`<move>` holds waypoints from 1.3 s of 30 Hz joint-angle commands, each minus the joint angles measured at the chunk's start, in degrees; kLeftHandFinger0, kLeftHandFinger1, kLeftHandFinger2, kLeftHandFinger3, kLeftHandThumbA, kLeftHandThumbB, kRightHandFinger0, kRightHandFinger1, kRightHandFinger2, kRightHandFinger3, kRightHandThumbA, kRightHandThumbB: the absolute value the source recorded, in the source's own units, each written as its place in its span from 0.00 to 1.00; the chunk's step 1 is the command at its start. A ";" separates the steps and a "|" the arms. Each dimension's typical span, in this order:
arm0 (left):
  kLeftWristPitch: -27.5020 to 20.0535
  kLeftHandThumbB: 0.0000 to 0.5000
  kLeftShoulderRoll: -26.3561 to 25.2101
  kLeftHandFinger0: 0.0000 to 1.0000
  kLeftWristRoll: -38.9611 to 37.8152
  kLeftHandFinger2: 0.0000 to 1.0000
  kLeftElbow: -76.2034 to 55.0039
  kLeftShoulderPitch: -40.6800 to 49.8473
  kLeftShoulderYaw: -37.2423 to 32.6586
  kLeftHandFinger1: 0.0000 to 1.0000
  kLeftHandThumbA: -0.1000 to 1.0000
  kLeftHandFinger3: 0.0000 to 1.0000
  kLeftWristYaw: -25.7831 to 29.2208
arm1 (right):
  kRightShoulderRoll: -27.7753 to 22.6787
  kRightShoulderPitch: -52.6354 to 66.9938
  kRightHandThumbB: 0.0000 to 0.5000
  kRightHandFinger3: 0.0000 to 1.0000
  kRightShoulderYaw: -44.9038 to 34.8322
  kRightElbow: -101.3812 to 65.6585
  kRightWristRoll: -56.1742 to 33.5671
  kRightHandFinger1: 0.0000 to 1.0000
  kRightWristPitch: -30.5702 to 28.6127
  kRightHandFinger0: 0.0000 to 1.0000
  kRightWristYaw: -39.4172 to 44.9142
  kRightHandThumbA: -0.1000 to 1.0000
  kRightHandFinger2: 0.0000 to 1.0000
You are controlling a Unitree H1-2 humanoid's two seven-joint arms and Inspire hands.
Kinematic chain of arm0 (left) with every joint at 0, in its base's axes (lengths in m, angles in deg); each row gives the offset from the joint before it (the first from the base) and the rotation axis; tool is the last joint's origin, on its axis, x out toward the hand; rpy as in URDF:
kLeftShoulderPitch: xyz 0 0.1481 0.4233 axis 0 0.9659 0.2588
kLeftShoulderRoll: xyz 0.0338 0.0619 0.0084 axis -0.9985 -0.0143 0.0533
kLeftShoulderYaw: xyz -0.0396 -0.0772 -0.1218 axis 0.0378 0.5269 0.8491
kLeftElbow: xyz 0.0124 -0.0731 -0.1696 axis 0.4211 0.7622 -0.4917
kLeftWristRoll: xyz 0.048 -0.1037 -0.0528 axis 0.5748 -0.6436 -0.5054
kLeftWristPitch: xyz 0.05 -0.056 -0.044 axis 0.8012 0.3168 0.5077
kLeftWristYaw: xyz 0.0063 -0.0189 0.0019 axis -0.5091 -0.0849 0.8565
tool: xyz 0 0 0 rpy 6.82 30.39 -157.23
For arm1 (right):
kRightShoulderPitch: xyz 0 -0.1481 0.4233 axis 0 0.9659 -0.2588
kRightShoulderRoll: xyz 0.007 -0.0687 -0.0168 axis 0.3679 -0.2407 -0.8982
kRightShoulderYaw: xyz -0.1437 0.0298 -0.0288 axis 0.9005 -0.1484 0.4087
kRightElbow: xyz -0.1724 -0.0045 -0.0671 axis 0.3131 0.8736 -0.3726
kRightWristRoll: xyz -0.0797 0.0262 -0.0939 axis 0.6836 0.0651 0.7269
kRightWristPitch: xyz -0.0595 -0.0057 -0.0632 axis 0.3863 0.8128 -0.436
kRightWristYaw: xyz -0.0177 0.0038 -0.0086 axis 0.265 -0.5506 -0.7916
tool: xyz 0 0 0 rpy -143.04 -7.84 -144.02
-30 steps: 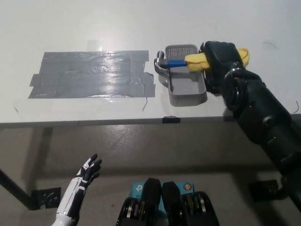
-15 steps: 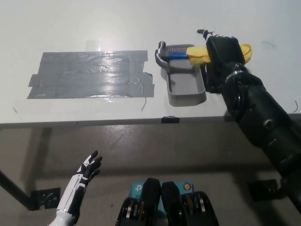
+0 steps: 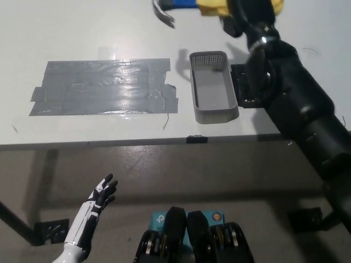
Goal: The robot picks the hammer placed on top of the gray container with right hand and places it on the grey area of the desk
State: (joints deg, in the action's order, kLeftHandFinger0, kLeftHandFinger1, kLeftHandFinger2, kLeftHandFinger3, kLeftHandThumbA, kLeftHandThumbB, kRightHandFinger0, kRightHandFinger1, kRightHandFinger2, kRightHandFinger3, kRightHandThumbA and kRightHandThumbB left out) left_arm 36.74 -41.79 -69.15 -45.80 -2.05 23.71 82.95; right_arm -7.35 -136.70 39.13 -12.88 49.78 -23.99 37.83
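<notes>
I have lifted the hammer (image 3: 181,7) clear: a second ago it lay across the far end of the gray container (image 3: 214,87) with my fingers just closing round its yellow grip, and now it rides high at the top edge of the head view, well above and beyond the container, no longer touching it. My right hand (image 3: 249,12) is wrapped tight round the yellow handle; part of the hand and the end of the handle run out of the picture, but the blue neck and the curved steel head stick out from my fist toward my left. As I judge it, the pick is done and what remains is the carry and the set-down. The container now sits below my wrist on the white desk (image 3: 82,27), and it looks empty: I see only its bare gray floor and the perforated far wall, nothing inside. The grey area (image 3: 104,87), a patch of overlapping tape strips, lies down and to the left of my right hand, just beyond the container's left wall, with nothing on it. My left hand (image 3: 101,193) hangs low beside me under the desk edge, fingers spread, holding nothing.
</notes>
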 commanded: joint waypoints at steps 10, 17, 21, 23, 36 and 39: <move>-2.16 0.28 -0.60 1.00 -0.63 1.00 -0.77 -0.26 -0.22 1.00 1.00 1.00 -1.48 | 15.30 -6.46 0.38 0.83 0.69 8.17 -0.87 0.33 0.28 0.00 -5.07 0.00 0.80; -2.35 0.29 -0.33 1.00 -0.50 1.00 -0.41 -0.14 0.08 1.00 1.00 1.00 -1.25 | 21.67 -7.45 0.29 0.96 -1.43 19.02 -4.68 0.38 -3.72 0.00 -6.84 0.00 0.78; -1.45 0.26 -0.20 1.00 -0.48 1.00 -1.22 0.03 0.08 1.00 1.00 1.00 -1.38 | 22.75 -7.02 0.35 0.89 -2.69 22.52 -6.75 0.36 -4.82 0.00 -6.11 0.00 0.75; -0.69 0.32 -0.30 1.00 0.28 1.00 -1.91 0.30 -0.02 1.00 1.00 1.00 -1.21 | 22.82 -6.04 0.35 0.84 -3.44 24.04 -7.72 0.35 -5.61 0.00 -4.81 0.00 0.76; -0.04 0.29 -0.27 1.00 0.37 1.00 -2.16 0.11 -0.26 1.00 1.00 1.00 -1.49 | 21.83 -1.90 0.25 1.00 -6.39 26.83 -11.61 0.46 -3.39 0.08 -2.80 0.07 0.94; 0.27 0.32 -0.27 1.00 0.46 1.00 -2.19 -0.15 -0.23 1.00 1.00 1.00 -1.44 | 21.10 -2.62 0.49 1.00 -7.51 26.99 -13.67 1.00 -3.02 0.84 3.99 0.53 1.00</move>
State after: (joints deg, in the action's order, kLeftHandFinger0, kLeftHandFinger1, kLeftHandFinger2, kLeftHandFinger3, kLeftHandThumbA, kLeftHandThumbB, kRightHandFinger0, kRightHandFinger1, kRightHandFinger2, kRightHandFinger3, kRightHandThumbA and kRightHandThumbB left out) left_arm 37.02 -41.78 -69.03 -46.08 -1.71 23.67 82.07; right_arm 14.04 -135.16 33.08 15.45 40.04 -26.18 37.07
